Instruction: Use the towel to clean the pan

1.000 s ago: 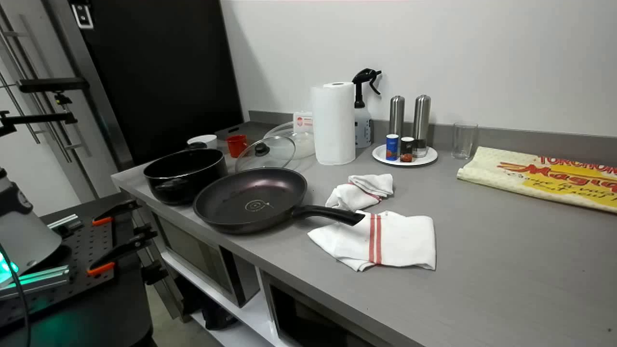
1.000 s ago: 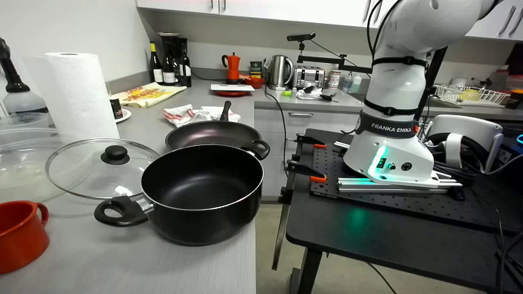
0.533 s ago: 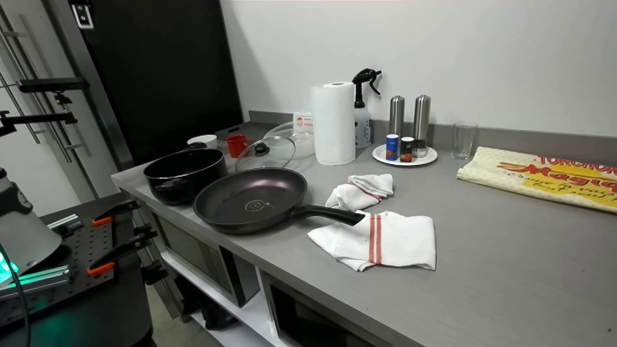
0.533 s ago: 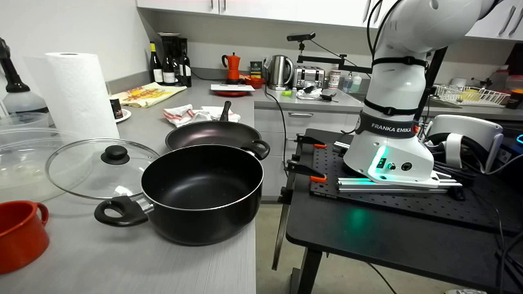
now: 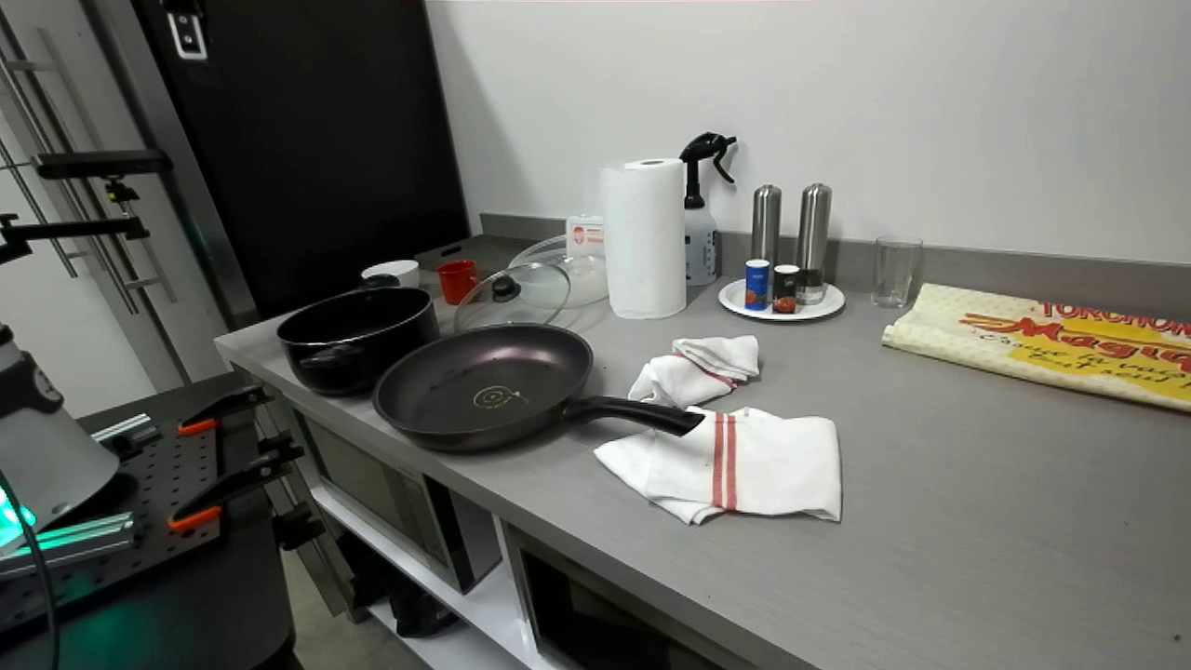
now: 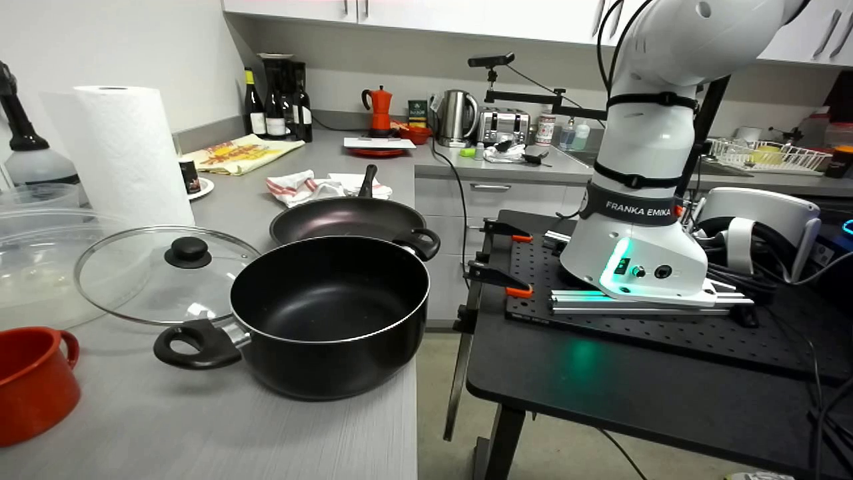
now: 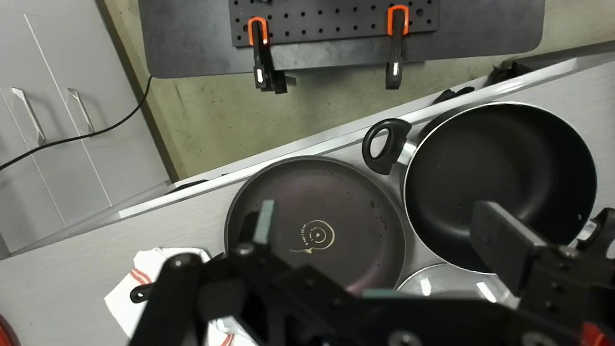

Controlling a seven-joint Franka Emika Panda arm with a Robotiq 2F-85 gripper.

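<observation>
A dark frying pan (image 5: pixel 484 391) sits on the counter in both exterior views (image 6: pixel 320 217), with dark specks inside it. A white towel with red stripes (image 5: pixel 782 465) lies flat under the pan's handle. A second crumpled white cloth (image 5: pixel 684 377) lies behind it. In the wrist view, the pan (image 7: pixel 346 192) is below my gripper (image 7: pixel 377 211), which is wide open and empty. One finger stands over the pan, the other over the pot. The towel (image 7: pixel 156 264) shows at lower left, partly hidden by the gripper. The gripper's fingers are not clearly seen in the exterior views.
A black pot (image 6: pixel 333 320) stands against the pan. A glass lid (image 6: pixel 166 280), a red mug (image 6: pixel 40 387), a paper towel roll (image 5: pixel 647 237) and a plate with mills (image 5: pixel 735 302) stand nearby. A patterned cloth (image 5: pixel 1051 344) lies farther along.
A small black and silver part at the top left of an exterior view has moved slightly right. The arm's upper link has shifted a little. Pan and cloths have not moved.
</observation>
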